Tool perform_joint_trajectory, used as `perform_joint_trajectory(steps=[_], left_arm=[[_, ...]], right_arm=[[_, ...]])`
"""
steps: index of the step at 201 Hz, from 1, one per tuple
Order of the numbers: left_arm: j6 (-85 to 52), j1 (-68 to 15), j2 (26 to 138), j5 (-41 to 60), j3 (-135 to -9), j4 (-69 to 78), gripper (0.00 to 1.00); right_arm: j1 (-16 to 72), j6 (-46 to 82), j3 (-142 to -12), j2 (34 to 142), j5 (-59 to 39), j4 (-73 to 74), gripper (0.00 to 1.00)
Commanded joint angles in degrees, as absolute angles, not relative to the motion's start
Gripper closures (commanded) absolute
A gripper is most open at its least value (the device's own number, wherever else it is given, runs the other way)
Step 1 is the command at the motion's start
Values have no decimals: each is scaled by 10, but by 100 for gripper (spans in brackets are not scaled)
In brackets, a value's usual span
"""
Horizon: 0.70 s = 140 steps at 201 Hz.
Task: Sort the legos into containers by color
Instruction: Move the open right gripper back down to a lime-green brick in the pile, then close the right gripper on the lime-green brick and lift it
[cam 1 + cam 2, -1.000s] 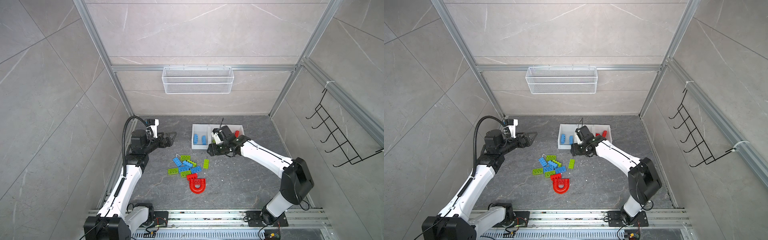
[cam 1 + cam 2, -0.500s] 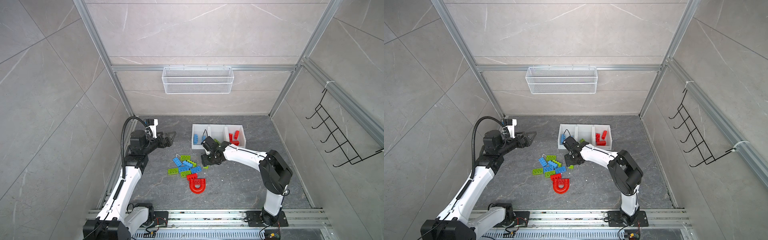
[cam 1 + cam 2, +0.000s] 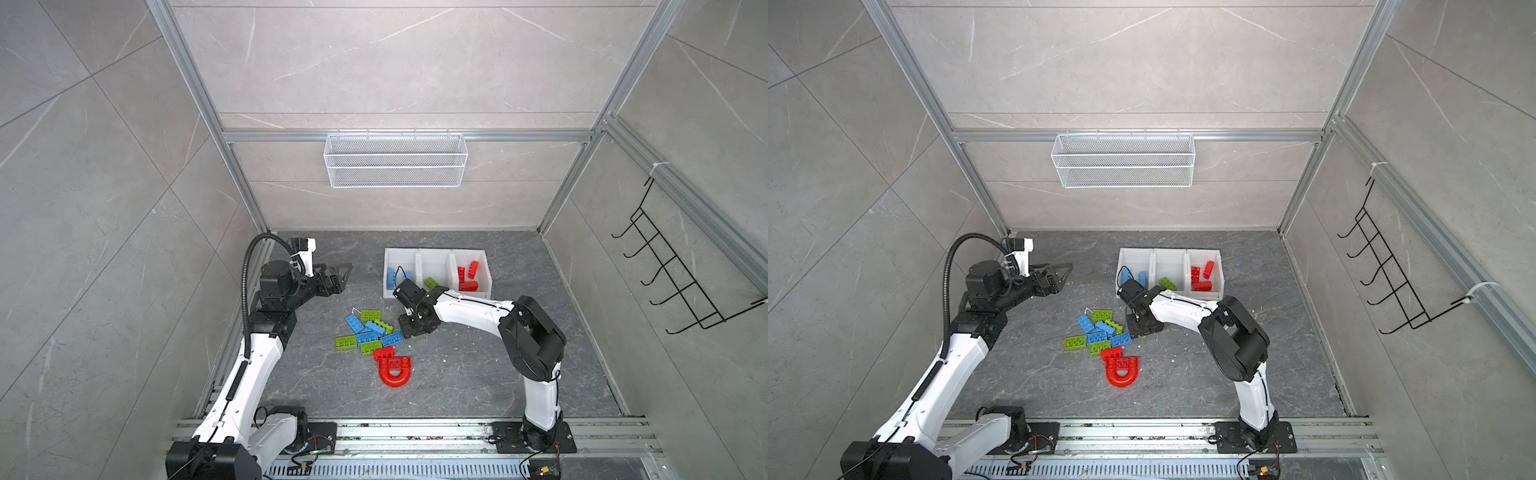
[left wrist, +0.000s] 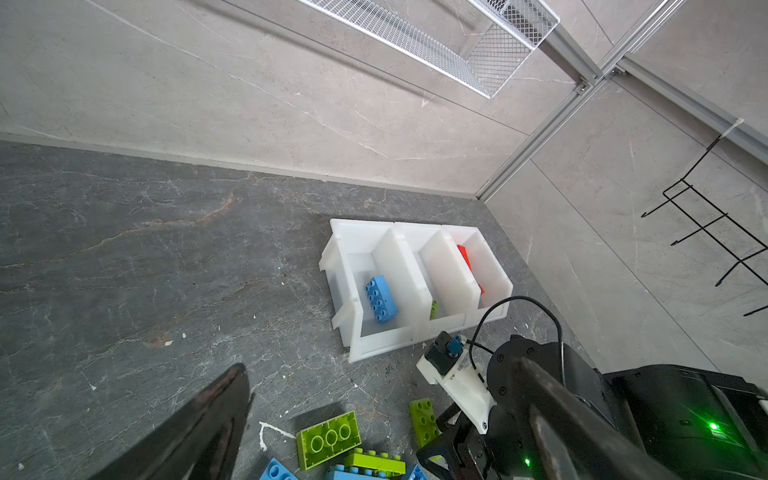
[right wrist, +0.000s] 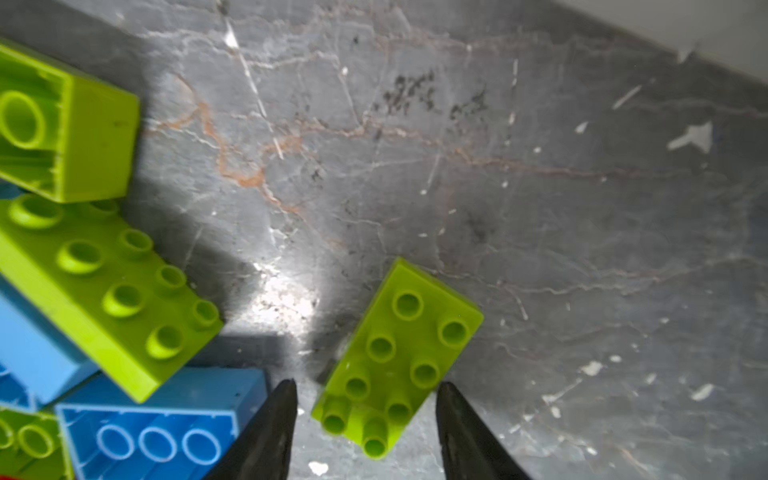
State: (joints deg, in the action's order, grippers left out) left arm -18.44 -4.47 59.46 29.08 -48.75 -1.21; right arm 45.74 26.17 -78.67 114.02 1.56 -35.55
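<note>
Reaching for one small green lego beside the pile.

The right gripper (image 5: pixel 365 384) hangs low over the bench (image 5: pixel 540 208) with its jaws apart, one finger on each side of the small green lego (image 5: pixel 399 353), not squeezing it yet. That lego lies flat, bumps up, alone just beside the pile (image 3: pixel 370 332), so I think it is a good one to pick because nothing crowds it. The containers (image 3: pixel 436 251) stand near the pile, behind it. Blue sits in one end bin, red in the other end bin and green in the middle, so this lego likely belongs in the middle. The left gripper (image 3: pixel 343 278) hangs wide open and empty, well apart from the pile, probably to stay out of the way.
</note>
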Motion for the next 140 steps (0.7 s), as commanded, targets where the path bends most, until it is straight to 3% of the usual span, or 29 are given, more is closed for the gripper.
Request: perform_joint_trajectory(steps=[1, 113, 140], left_arm=[[-185, -44, 579, 304, -487, 12, 0], [-181, -44, 567, 301, -485, 11, 0], [-181, -44, 565, 301, -485, 11, 0]], right_arm=[[459, 264, -797, 1148, 30, -374, 47], [457, 250, -769, 1137, 30, -371, 60], [455, 244, -760, 1113, 41, -369, 67]])
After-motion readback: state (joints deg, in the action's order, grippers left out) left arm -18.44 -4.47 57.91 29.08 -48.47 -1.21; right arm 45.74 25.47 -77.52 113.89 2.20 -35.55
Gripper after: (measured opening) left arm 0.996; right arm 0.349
